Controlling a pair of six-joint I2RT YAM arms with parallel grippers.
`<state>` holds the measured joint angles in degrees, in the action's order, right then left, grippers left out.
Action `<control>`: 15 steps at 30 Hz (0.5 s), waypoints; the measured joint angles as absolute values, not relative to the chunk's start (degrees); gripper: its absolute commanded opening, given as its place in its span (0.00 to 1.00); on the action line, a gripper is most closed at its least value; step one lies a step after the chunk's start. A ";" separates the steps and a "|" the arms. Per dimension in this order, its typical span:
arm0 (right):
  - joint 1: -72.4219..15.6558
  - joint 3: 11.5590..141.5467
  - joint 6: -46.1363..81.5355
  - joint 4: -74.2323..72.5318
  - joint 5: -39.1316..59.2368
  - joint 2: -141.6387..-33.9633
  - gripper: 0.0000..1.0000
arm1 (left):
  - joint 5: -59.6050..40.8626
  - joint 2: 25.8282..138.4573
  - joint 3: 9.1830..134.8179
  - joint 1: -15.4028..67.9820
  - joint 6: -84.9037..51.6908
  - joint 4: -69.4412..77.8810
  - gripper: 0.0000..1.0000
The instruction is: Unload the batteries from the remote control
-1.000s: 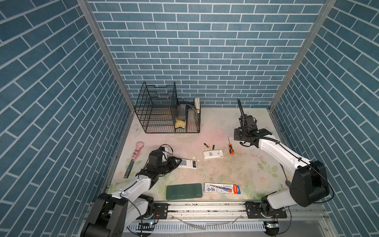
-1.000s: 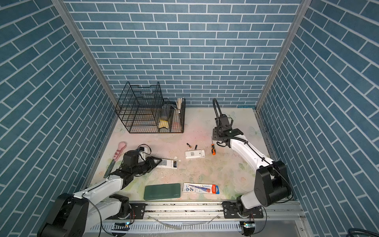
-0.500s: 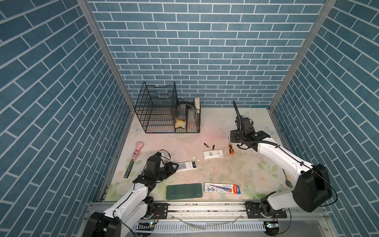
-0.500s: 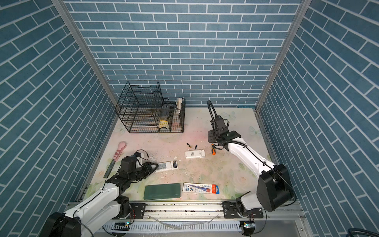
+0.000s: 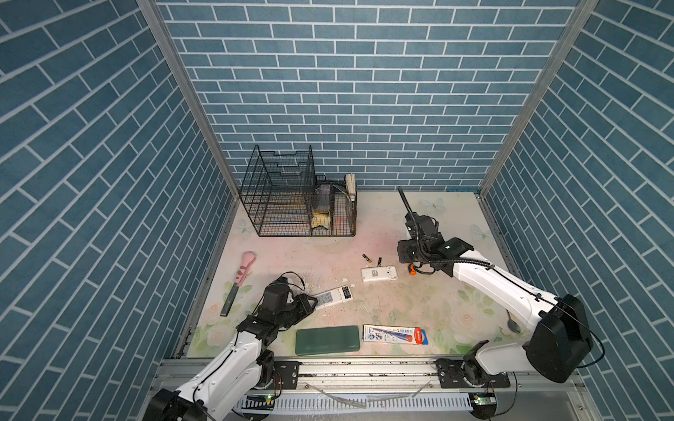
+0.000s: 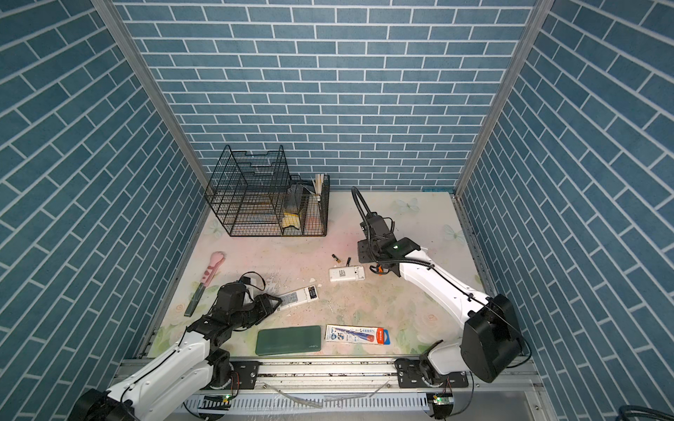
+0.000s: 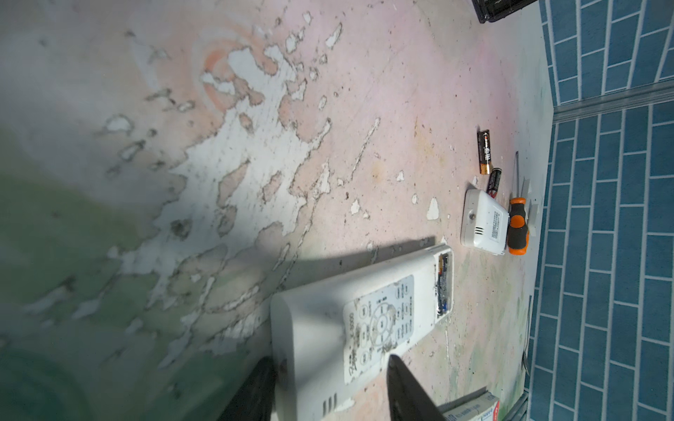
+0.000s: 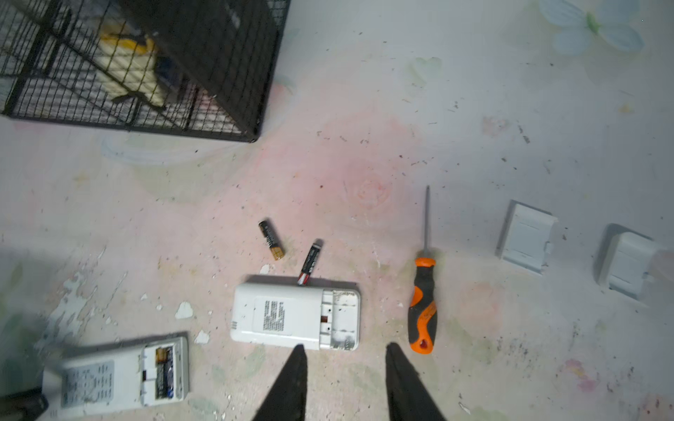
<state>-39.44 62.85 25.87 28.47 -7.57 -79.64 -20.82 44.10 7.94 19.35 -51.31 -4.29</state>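
A: What's out so far?
B: Two batteries (image 8: 271, 240) lie on the table (image 5: 419, 310), close to the short remote (image 5: 378, 273). In both top views one sits at its 11 o'clock, apart from it. The other battery (image 8: 310, 259) sits at 12 o'clock, one end right at the remote's edge. That remote lies face down, its bay (image 8: 339, 317) bare.
A: And the rest?
B: Two more batteries (image 8: 164, 371) show in the open bay of the long remote (image 5: 333, 296), at the short one's 8 o'clock, apart from it.
A: Who has hold of it?
B: The left gripper (image 7: 330, 360), at its 8 o'clock end. Jaws clamped on the long remote, a finger on each long side.
A: And the other arm?
B: The right gripper (image 8: 344, 346) hangs by the short remote's 3 o'clock end. Jaws apart, nothing between them.
A: Anything else nearby?
B: A screwdriver (image 8: 423, 310) at the short remote's 3 o'clock, just beside it, not touching. The gripper covers most of it in the top views. Two white covers (image 8: 525, 237) lie past the screwdriver, away from the remote. A wire cage (image 5: 291, 204) stands at 10 o'clock, well apart.
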 measured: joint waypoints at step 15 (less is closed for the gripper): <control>-56.34 58.11 34.33 26.15 -4.67 -85.69 0.00 | -17.47 48.42 15.49 19.44 -48.23 -10.96 0.53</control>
